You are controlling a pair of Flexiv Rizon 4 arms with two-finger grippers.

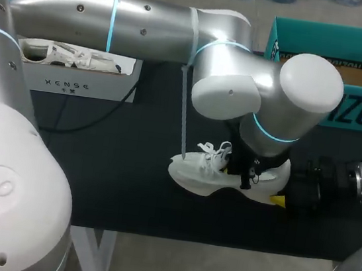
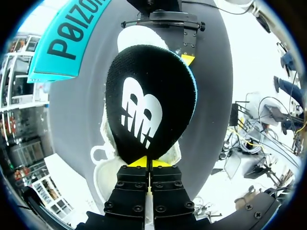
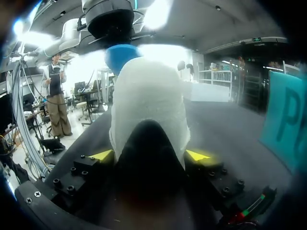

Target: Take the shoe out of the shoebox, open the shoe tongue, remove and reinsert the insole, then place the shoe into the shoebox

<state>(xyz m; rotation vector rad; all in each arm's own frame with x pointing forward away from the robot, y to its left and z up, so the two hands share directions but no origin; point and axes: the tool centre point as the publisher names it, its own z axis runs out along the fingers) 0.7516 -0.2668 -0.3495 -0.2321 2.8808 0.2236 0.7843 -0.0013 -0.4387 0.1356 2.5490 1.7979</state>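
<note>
A white shoe (image 1: 213, 173) lies on the black mat, its toe toward my left side. My right gripper (image 1: 286, 189) holds its heel (image 3: 148, 96), one yellow tip on each side (image 3: 101, 155). My left arm reaches across from the left, and its gripper (image 2: 149, 163) is shut on the edge of the black insole (image 2: 148, 100). The insole has a white logo and stands lifted over the shoe's opening (image 2: 103, 177). In the right wrist view the insole's blue underside (image 3: 120, 55) shows above the heel. In the head view a yellow tip of the left gripper shows beside the laces.
A teal shoebox (image 1: 336, 69) stands open at the back right, close behind the shoe (image 2: 62, 43). A white box (image 1: 75, 78) holding another white shoe sits at the back left. The mat's front edge runs just below the shoe.
</note>
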